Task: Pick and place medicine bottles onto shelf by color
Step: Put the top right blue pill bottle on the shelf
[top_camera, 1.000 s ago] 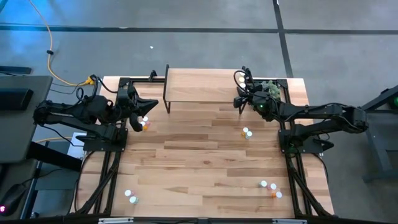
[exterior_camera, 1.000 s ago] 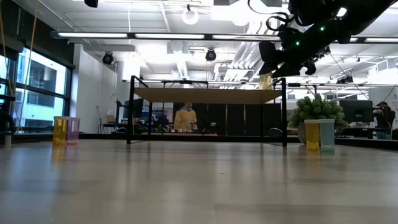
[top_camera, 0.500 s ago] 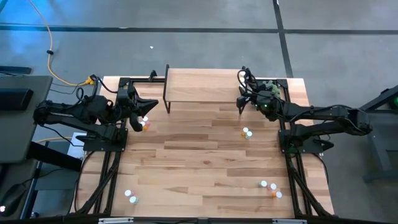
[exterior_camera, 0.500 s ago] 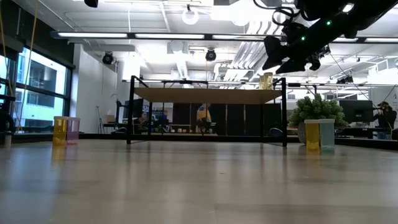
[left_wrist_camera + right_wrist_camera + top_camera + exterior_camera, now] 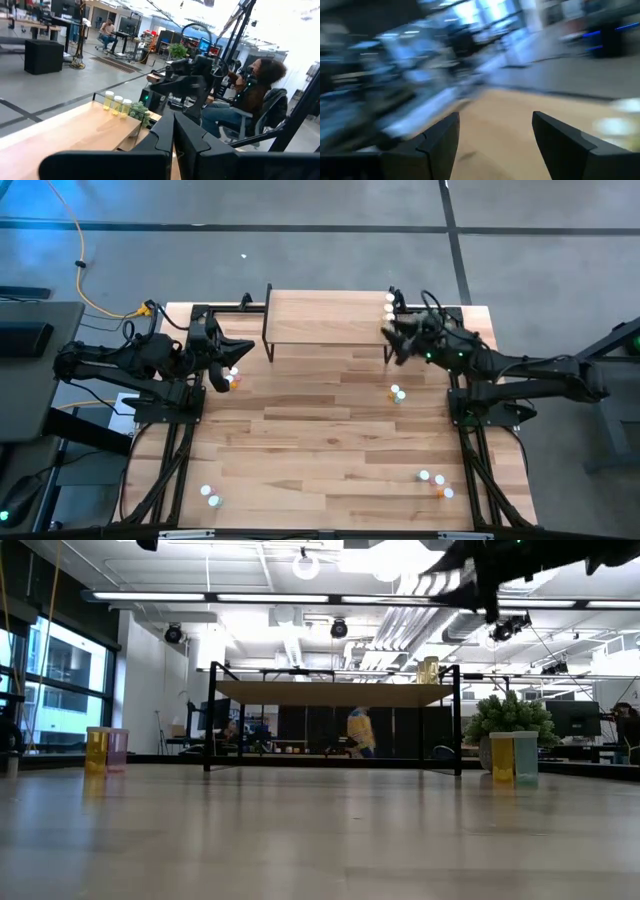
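The shelf [image 5: 328,320] stands at the table's far edge. Three yellowish bottles [image 5: 389,304] stand on its top at the right end; they also show in the left wrist view [image 5: 117,103] and the low view [image 5: 428,670]. My right gripper [image 5: 390,340] is open and empty, just right of the shelf's right end and above the table. My left gripper [image 5: 226,364] is shut and empty, left of the shelf, above two bottles [image 5: 232,378] on the table. More bottles stand mid-right [image 5: 397,392], near right [image 5: 436,483] and near left [image 5: 210,497].
A small green plant [image 5: 510,718] stands at the table's far right corner, beside the shelf's right end. In the low view a yellow and a pink bottle [image 5: 105,750] stand at left, and a yellow and a pale one [image 5: 514,757] at right. A person sits beyond the table.
My right gripper has risen and turned by the shelf's right end, moving fast. The yellowish bottles stay standing on the shelf top.
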`<state>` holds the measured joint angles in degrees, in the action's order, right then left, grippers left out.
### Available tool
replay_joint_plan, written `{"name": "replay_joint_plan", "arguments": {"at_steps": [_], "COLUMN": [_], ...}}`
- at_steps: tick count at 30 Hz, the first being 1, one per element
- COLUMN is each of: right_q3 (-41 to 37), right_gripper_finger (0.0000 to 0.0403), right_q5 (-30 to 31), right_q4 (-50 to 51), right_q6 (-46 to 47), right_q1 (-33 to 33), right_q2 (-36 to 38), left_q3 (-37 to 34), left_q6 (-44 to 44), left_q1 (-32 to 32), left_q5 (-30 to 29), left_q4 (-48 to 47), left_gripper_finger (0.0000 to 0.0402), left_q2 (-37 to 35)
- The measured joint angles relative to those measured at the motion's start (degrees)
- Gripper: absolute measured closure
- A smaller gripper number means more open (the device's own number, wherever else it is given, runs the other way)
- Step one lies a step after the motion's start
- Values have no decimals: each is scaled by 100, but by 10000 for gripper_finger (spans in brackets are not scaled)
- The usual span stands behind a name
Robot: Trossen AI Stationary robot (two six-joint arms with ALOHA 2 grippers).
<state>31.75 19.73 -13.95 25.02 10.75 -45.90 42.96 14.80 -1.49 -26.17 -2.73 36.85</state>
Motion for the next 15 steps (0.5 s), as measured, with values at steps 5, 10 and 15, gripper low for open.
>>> {"name": "replay_joint_plan", "arguments": {"at_steps": [5,10,15], "right_q3": [0,0,193], "right_gripper_finger": [186,228,268], "right_q5": [-932,-743,-456], "right_q4": [-445,-524,-281], "right_q6": [-26,-440,-657], "right_q1": [-664,-1272,-1514], "right_q2": [-70,-98,-98], "left_q3": [0,0,0], "left_q6": [-178,-344,-345], "left_q1": [-1,-1,-1], "left_q5": [3,6,7], "left_q4": [-4,-69,-76], "left_gripper_finger": [401,401,401], "left_q2": [0,-1,-1]}}
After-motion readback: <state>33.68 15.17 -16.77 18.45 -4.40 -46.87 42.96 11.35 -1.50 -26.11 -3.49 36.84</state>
